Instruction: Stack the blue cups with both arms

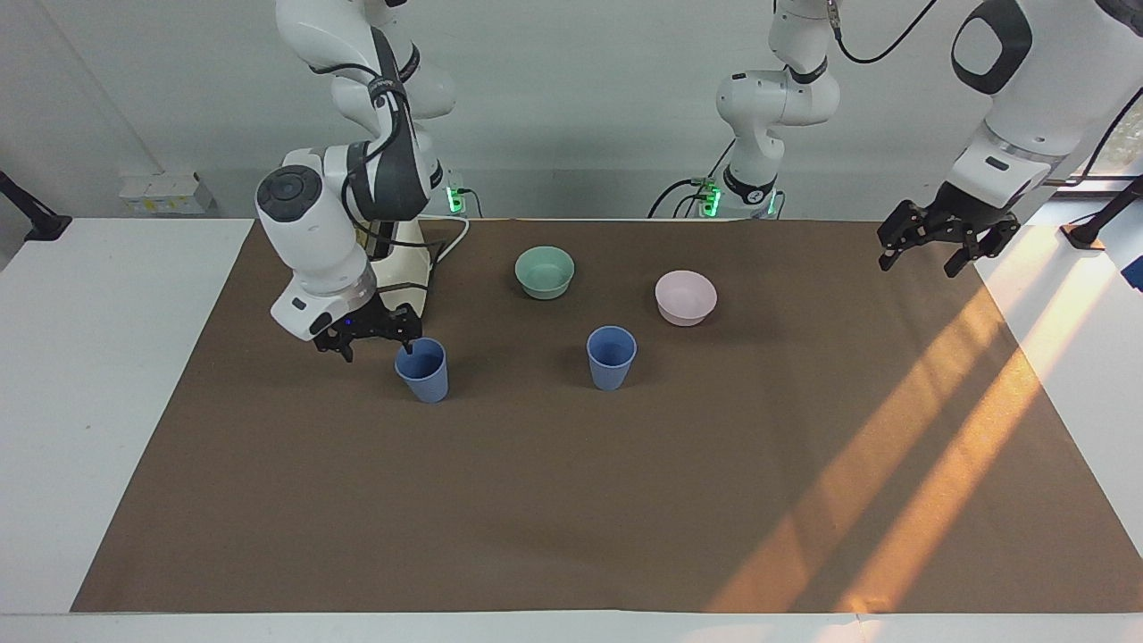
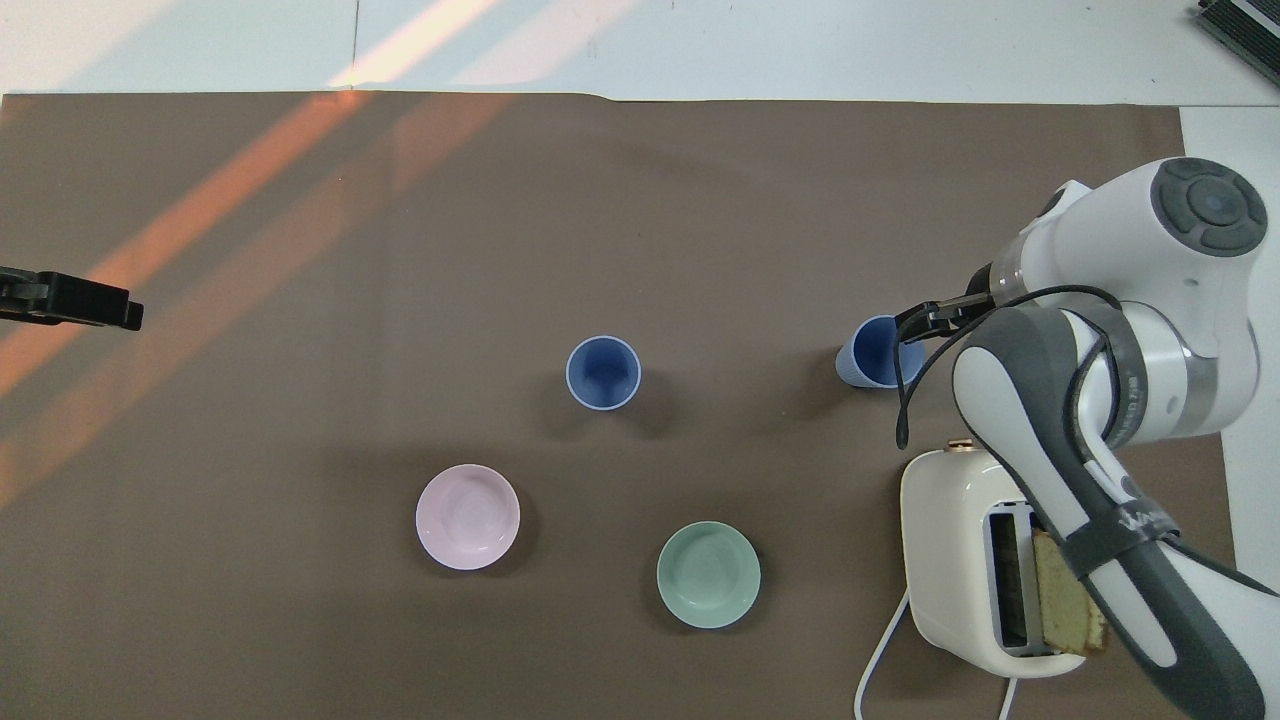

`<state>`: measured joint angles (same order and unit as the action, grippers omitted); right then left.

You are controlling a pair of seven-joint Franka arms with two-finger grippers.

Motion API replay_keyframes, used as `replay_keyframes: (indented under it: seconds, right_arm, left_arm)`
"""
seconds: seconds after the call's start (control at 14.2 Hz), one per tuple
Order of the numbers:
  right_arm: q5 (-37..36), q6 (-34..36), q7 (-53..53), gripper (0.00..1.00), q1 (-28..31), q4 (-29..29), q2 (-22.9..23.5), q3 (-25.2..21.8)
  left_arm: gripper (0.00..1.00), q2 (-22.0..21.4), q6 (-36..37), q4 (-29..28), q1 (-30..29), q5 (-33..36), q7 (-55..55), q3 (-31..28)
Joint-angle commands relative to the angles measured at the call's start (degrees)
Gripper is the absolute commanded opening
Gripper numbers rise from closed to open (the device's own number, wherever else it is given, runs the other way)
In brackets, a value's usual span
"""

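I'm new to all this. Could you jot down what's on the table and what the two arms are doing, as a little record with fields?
Cups: two blue cups, upright, apart; one at the right arm's end, one mid-table
Bowls: green bowl and pink bowl, nearer the robots than the cups
Toaster: white toaster with a bread slice sticking up
Right gripper: jaws open, one finger tip at the first cup's rim
Left gripper: jaws open, raised over the mat's edge, still moving away
Stacking: not yet done
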<state>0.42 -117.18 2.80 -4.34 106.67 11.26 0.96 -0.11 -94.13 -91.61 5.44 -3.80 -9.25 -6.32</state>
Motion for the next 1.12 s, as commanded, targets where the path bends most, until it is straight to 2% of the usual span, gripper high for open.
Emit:
replay_keyframes:
  seconds: [0.0,0.49,0.56,0.63,0.7,0.77,1.05]
  right_arm:
    - [0.6,-2.5,0.1,1.00,-0.1,1.4,0.9,0.0]
    - [0.6,-4.0,0.2,1.00,-0.2,3.9,1.7,0.0]
    - [0.6,-4.0,0.4,0.80,-0.2,4.0,1.7,0.0]
    - [0.6,-4.0,0.5,0.35,-0.3,4.0,1.7,0.0]
    - [0.6,-3.9,0.5,0.05,-0.3,4.0,1.7,0.0]
    - [0.6,-3.8,0.5,0.00,-0.3,4.0,1.7,0.0]
    - [0.5,-3.1,0.8,0.00,-0.3,3.4,1.8,0.1]
  left_arm:
    - [1.00,1.8,3.4,4.9,1.9,2.2,-2.1,-2.6]
    - [1.00,1.0,8.4,4.9,1.6,2.3,-1.7,-2.4]
    - [1.00,0.9,9.0,4.9,1.5,2.2,-1.6,-2.4]
    - [1.00,0.6,8.9,4.7,1.4,2.1,-1.6,-2.2]
    - [1.00,0.2,8.9,4.3,1.4,2.1,-1.6,-2.2]
    - [1.00,0.2,8.5,4.3,1.3,2.1,-1.6,-2.2]
    - [1.00,0.1,8.3,4.3,1.2,2.0,-1.7,-2.2]
